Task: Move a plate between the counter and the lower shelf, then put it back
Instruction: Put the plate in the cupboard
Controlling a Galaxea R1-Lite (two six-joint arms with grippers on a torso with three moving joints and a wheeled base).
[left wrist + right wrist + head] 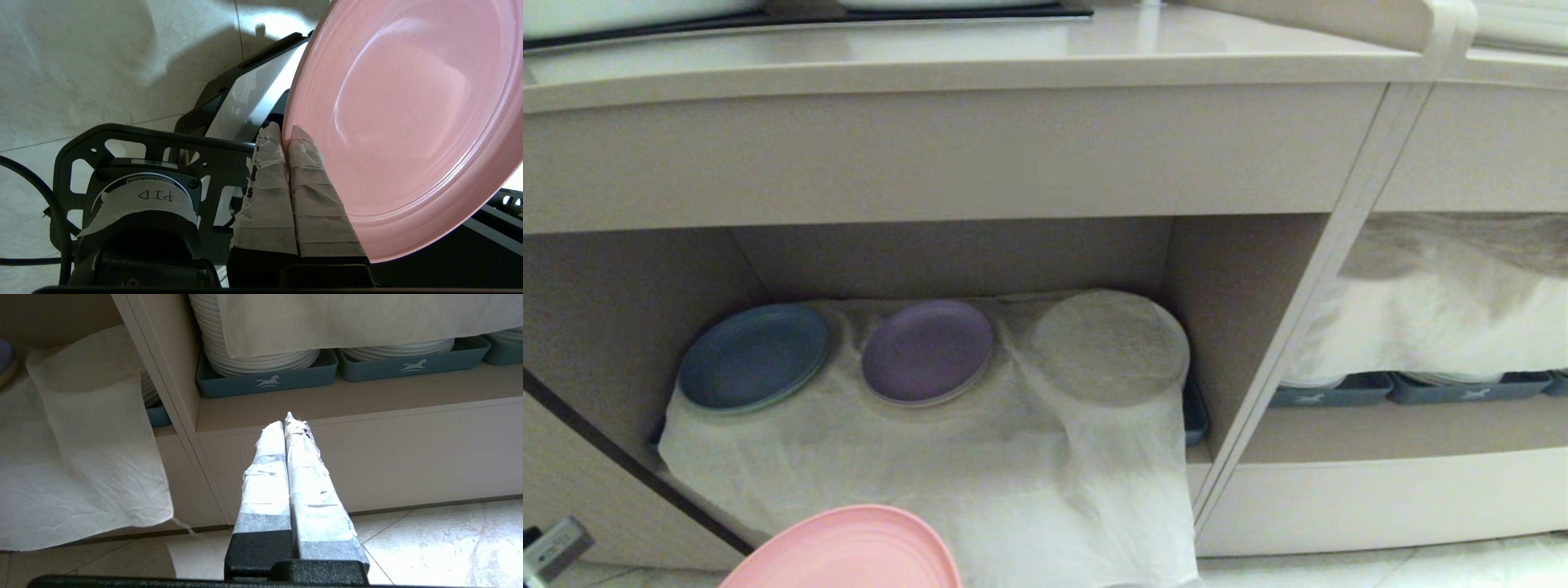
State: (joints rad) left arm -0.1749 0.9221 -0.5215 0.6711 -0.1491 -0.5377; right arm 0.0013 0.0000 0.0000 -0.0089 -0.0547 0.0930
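A: Where is the plate (843, 549) sitting right now?

B: At about six o'clock in the head view, low in front of the lower shelf (605, 327), not yet inside it. The left gripper (287, 132) is carrying it: its jaws are pressing together on the plate's rim, the taped fingers (265, 183) nearly meeting around the thin edge.

A: And around it?

B: At twelve o'clock from the plate the white cloth (947, 457) is draping over the shelf and hanging down its front. On the cloth a blue plate (753, 356) is lying at eleven o'clock, a purple plate (927, 349) straight ahead, and a covered round shape (1109, 347) at one o'clock. The tabletop (980, 57) is running across the top.

A: The right gripper (286, 421)?

B: It is parked with jaws fully together and holding nothing, pointing at the neighbouring cubby with the white plate stacks (253, 355).

A: So how should this step go?

B: I would judge the plate is heading into the shelf. With only an edge pinch, it is likely to tip, so keeping it level and moving slowly seems wise. Entering above the hanging cloth should avoid dragging it, and the bare cloth in front of the purple plate looks the safest spot.
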